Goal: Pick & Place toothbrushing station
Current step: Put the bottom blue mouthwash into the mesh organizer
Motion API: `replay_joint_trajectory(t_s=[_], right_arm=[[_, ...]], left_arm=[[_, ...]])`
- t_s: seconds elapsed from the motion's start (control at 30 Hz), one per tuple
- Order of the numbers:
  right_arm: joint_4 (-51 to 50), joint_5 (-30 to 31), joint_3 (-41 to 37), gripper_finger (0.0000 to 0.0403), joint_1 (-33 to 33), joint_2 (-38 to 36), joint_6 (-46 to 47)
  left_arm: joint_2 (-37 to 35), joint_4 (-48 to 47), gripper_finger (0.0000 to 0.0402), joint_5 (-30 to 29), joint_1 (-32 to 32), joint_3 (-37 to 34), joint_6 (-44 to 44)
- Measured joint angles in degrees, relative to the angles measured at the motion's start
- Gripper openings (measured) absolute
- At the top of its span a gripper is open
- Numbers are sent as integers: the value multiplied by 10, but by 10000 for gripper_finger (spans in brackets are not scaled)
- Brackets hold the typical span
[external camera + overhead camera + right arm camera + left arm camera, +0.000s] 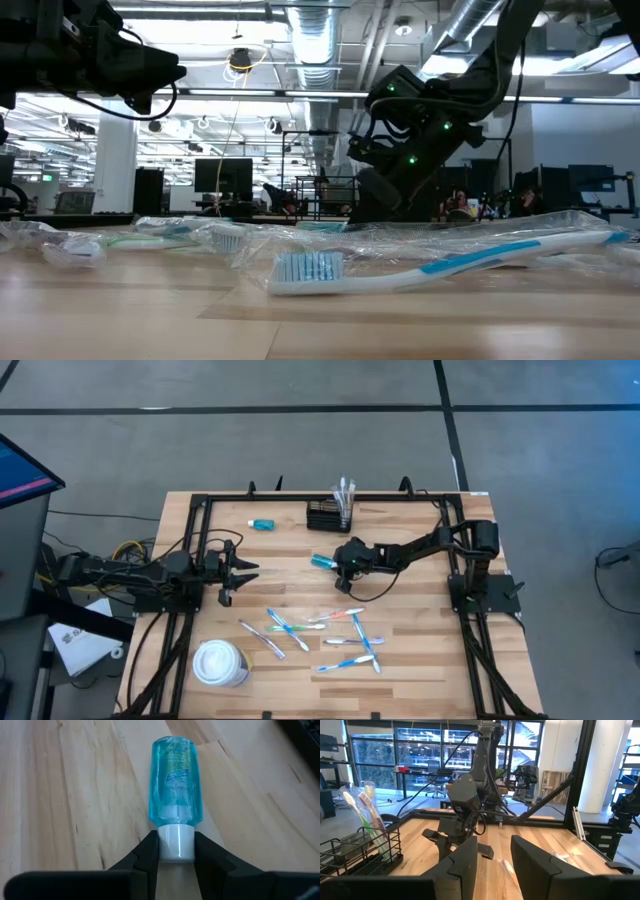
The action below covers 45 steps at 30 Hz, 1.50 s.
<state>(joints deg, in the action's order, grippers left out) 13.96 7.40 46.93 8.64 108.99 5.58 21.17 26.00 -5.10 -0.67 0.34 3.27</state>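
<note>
My left claw [243, 572] hovers open over the desk's [420, 670] left side, holding nothing. The white lidded cup [220, 663] stands near the front. The toothbrushing station [329, 515], a black wire organiser, stands upright at the back edge, its long axis parallel to that edge, toothbrushes [345, 493] pointing up from its right end. Mid-desk, my right claw [175, 848] grips a blue bottle [175, 779] by its white cap [175, 840], the bottle pointing away from me.

Blue bottle [175, 780] lying on wooden table [65, 795], right pincer [176, 847] gripping its white cap [175, 841]
</note>
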Motion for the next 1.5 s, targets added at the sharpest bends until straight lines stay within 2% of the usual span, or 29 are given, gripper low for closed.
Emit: replay_joint_trajectory(t_s=[0.33,0.53,0.7,0.97,1.27,1.37,1.5], right_arm=[[-12,-20,21,86,0,1,-5],[-70,-40,51,86,-5,-4,-16],[-86,-39,62,86,-13,-9,-22],[-86,-45,78,86,-23,-10,-26],[-101,-61,101,86,-23,-11,-12],[-109,-61,112,86,-23,-11,-11],[-111,-61,126,86,-23,-12,-11]], left_arm=[[10,5,113,-12,0,0,4],[65,19,113,-63,0,0,0],[123,57,113,-70,0,10,0],[279,59,113,-82,0,89,4],[457,50,113,-129,0,188,-46],[492,1,113,-135,-1,234,-66],[524,-107,113,-200,-15,290,-76]])
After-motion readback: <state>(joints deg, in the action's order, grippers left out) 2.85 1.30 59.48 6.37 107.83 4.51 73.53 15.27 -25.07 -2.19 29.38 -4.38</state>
